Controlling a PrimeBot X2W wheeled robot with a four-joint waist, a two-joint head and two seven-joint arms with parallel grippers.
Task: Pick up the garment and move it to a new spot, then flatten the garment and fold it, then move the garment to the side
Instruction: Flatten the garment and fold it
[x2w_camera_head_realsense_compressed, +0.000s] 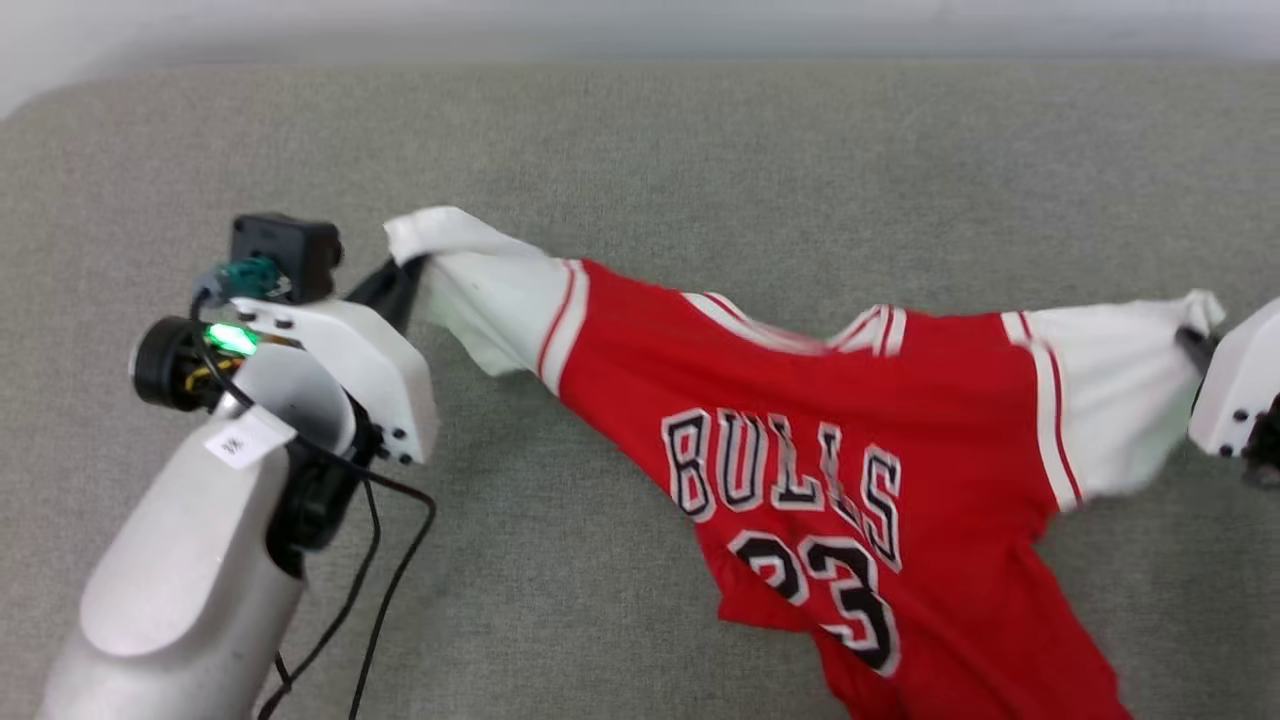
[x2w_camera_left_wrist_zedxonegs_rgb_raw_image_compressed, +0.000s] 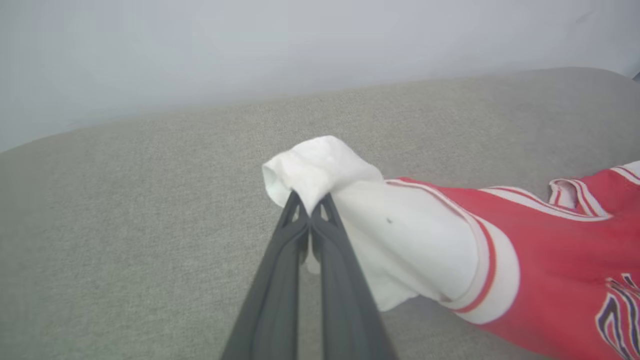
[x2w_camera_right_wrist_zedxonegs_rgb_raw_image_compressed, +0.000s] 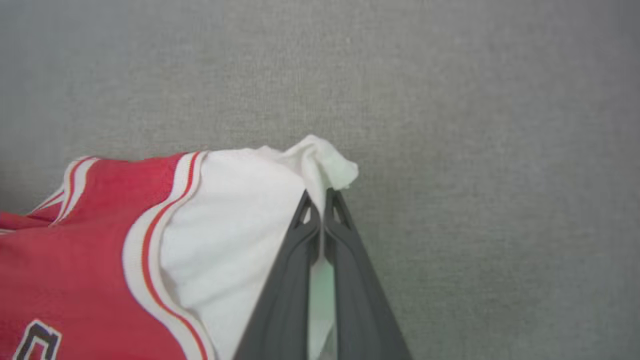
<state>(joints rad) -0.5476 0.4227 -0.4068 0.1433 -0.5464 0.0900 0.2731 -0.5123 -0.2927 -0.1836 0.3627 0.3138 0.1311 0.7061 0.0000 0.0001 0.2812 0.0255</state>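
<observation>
Where it lies: we see the red shirt (x2w_camera_head_realsense_compressed: 850, 400) chest up on the grey tabletop (x2w_camera_head_realsense_compressed: 700, 140), its body running down to the lower right of the head view
Print: black, white-outlined BULLS lettering (x2w_camera_head_realsense_compressed: 780, 475) with the number 23 (x2w_camera_head_realsense_compressed: 830, 590) below it, both a little blurred
Left end: the white left sleeve (x2w_camera_head_realsense_compressed: 480, 290), edged with red-and-white trim, reaches out to our left with its cuff bunched up
Left grip: the left tool (x2w_camera_head_realsense_compressed: 405, 270) is narrow, its two dark fingers pressed together on that bunched cuff
Right end: the white right sleeve (x2w_camera_head_realsense_compressed: 1110, 400) reaches to the right edge of the head view
Right grip: the right tool (x2w_camera_right_wrist_zedxonegs_rgb_raw_image_compressed: 316, 197) is narrow too, pinching the crumpled tip of the right sleeve
Between: the shoulders run in a line from one tool to the other, and the collar (x2w_camera_head_realsense_compressed: 870, 330) dips in the middle
Height: the gripped cuffs are held up off the tabletop
Beside the left arm: a black cable (x2w_camera_head_realsense_compressed: 390, 560) hangs in a loop
Behind: a pale wall (x2w_camera_left_wrist_zedxonegs_rgb_raw_image_compressed: 200, 50) beyond the far edge
</observation>
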